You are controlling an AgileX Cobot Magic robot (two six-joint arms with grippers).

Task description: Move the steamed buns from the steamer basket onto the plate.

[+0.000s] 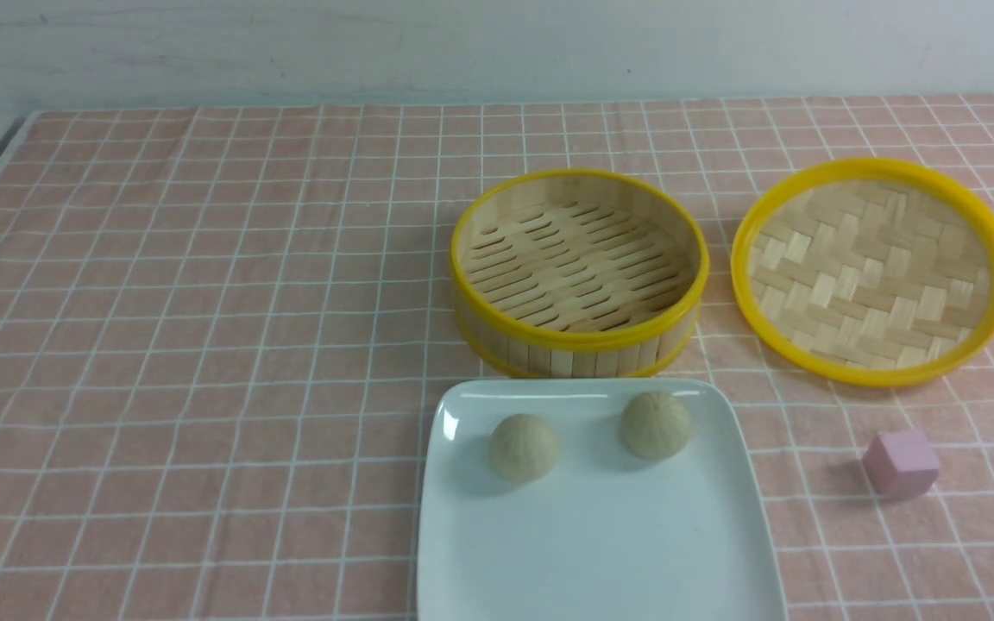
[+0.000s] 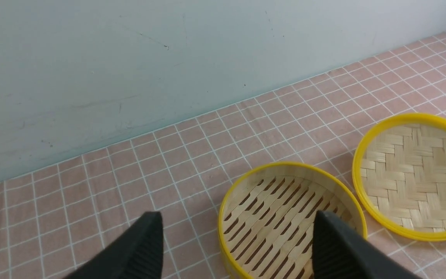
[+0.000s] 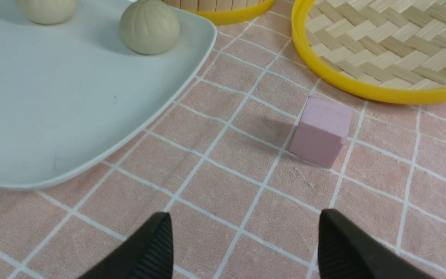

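Steamed buns (image 1: pixel 524 446): both on plate (image 1: pixel 600 552), near side of empty steamer basket (image 1: pixel 575 267) | left gripper (image 2: pixel 237 221), right gripper (image 3: pixel 244 219): jaws apart, empty | right judged nearer buns

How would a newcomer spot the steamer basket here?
Start at the white square plate. Just beyond its far edge stands the steamer basket. Unlike the shallow woven disc on its right, it has tall slatted walls and a slotted floor.

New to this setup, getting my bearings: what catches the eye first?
Two cream steamed buns sit apart on the white plate, near and central. Behind it stands the empty yellow-rimmed steamer basket, with a woven disc to its right and a small pink cube right of the plate.
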